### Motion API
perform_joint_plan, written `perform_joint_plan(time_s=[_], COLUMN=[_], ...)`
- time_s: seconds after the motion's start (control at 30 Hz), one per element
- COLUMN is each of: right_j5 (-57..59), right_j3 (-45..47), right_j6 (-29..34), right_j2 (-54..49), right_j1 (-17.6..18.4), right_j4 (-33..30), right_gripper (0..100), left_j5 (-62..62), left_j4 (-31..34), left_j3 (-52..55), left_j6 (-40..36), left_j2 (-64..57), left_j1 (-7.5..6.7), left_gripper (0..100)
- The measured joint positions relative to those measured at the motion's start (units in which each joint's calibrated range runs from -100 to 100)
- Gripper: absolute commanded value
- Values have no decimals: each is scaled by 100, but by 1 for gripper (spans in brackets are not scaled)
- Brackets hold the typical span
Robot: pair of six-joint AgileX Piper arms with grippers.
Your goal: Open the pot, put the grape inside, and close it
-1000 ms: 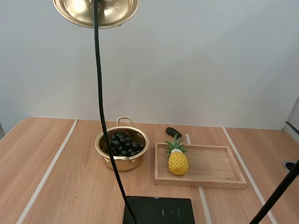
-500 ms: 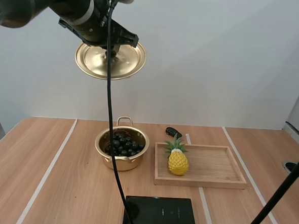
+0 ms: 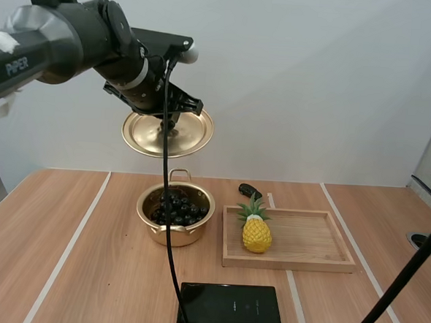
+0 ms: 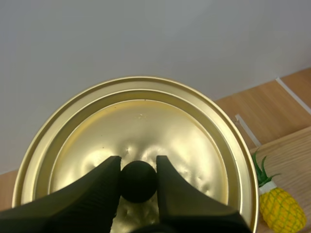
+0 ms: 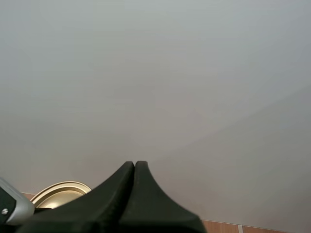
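A gold pot [image 3: 175,216] stands open on the table, holding a dark bunch of grapes [image 3: 177,209]. Its gold lid [image 3: 167,131] hangs tilted in the air above the pot. My left gripper [image 3: 167,120] is shut on the lid's black knob [image 4: 138,180], with a finger on each side of it; the lid [image 4: 136,141] spreads out beneath the fingers. My right gripper [image 5: 134,165] is shut on nothing, its fingers together as one dark wedge, raised high with the lid's edge [image 5: 60,192] off beside it.
A wooden tray [image 3: 290,239] to the pot's right holds a toy pineapple [image 3: 256,227], also seen past the lid's rim [image 4: 281,206]. A black tablet [image 3: 230,307] lies near the front edge. A small black object [image 3: 249,190] sits behind the tray.
My left arm has brought the lid down and to the right, from the top of the view to a spot just above the pot. Nothing on the table moved.
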Motion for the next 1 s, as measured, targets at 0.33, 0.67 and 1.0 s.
perform_joint_plan(time_s=[0.33, 0.67, 1.0], right_j5=[0, 0, 0], right_j3=[0, 0, 0], right_j6=[0, 0, 0], right_j2=[-267, -280, -280], right_j1=[0, 0, 0], right_j4=[-65, -222, -222], right_gripper=[0, 0, 0], left_j5=[358, 362, 346], left_j4=[0, 0, 0], left_j3=[51, 62, 77], left_j6=[21, 108, 331], left_j2=[914, 1403, 1804], left_j1=[0, 0, 0], left_gripper=[0, 0, 0])
